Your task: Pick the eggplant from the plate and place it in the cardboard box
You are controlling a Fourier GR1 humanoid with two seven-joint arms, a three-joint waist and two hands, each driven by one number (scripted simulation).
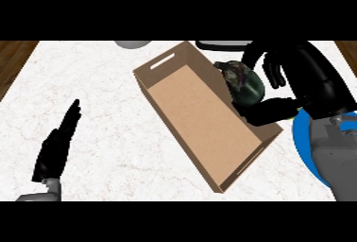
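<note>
While the left hand (55,142) rests straight-fingered near the front-left corner of the counter (118,118), the right hand (310,78) curls round the eggplant (244,80) (dark, greenish) at the right wall of the cardboard box (209,123), near the blue plate (301,142).

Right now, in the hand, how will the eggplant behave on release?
Eggplant looks rounded and smooth: probably slippery, apt to roll. Right hand curls round it at the box wall; released there, it might fall either side.

You have 1 cardboard box (202,113), 1 eggplant (244,81), 1 blue plate (300,142) at 4 o'clock, 1 grey object (134,44) at 12 o'clock, 1 left hand (55,146), 1 right hand (314,78)
</note>
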